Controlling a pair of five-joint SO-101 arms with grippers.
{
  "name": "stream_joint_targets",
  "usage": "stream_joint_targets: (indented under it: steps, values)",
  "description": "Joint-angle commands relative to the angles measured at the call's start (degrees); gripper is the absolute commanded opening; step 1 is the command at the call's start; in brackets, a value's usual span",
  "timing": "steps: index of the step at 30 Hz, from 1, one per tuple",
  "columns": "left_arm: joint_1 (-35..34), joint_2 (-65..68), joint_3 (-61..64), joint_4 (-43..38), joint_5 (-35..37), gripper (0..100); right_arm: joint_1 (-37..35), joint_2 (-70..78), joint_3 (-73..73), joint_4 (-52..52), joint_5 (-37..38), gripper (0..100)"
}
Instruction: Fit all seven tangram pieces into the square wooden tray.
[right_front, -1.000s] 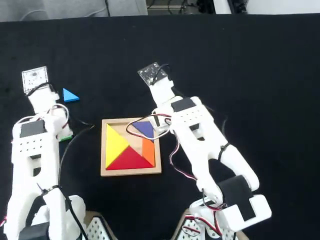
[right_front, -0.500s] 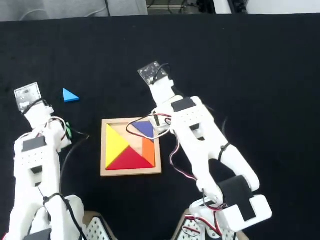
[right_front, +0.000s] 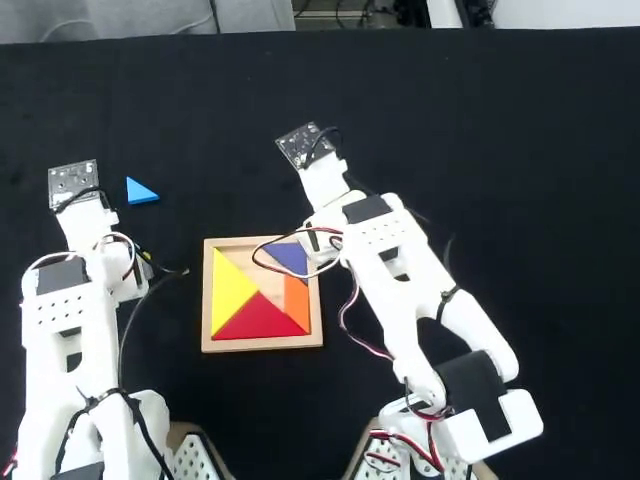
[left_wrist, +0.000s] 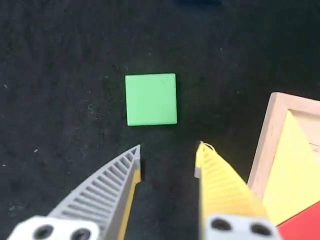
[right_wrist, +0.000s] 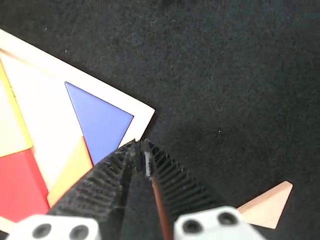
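Left jaws gape empty just short of the green square (left_wrist: 151, 99), on the counter (right_front: 500, 150) left of the tray (right_front: 262, 343); that arm has swung back over it, likely for a pick. Right jaws stay closed, holding nothing, at the tray's far-right corner.

No lettering, number, label or sign can be read in any of the views. The small circuit board (right_front: 72, 180) on the left arm's wrist and the matching board (right_front: 303, 146) on the right arm's wrist carry specks of marking too small to make out.
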Motion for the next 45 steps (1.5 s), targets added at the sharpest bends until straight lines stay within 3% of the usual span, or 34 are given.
stream_joint_targets:
  steps: [1, 8, 13, 17, 25, 29, 36, 41, 45]
  values:
    - [0.48, -1.14, -4.79, 0.97, 0.0, 19, 0.26, -2.77, -0.31, -0.79, 1.14, 1.1]
    - [-1.71, 1.41, -7.16, 0.53, 0.62, 25, 0.26, -2.77, -0.22, -0.53, 1.14, 1.1]
    - [-2.68, 13.27, -14.37, 2.11, -0.44, 24, 0.35, -2.95, -0.22, -0.44, 0.88, 1.1]
    - [1.1, 18.11, -17.27, 7.12, 3.69, 22, 4.22, -3.3, -0.66, -0.18, 0.35, 1.1]
    - [2.59, 6.59, -0.48, -8.79, 7.21, 22, 14.07, -11.38, -1.01, 3.08, -3.96, 1.1]
    - [2.59, 2.37, 6.99, -17.67, 7.21, 22, 15.74, -16.31, -0.92, 8.79, 2.11, 1.1]
    - [7.78, 2.37, 9.63, -18.55, 7.3, 22, 27.34, -9.54, -0.92, 14.24, 9.85, 1.1]
    - [9.98, 2.11, 10.77, -18.55, 7.3, 22, 26.2, -2.59, -0.92, 20.13, 14.68, 1.1]
    - [9.89, 2.11, 12.26, -21.27, 9.14, 22, 25.85, 1.36, -1.71, 16.79, 15.38, 1.1]
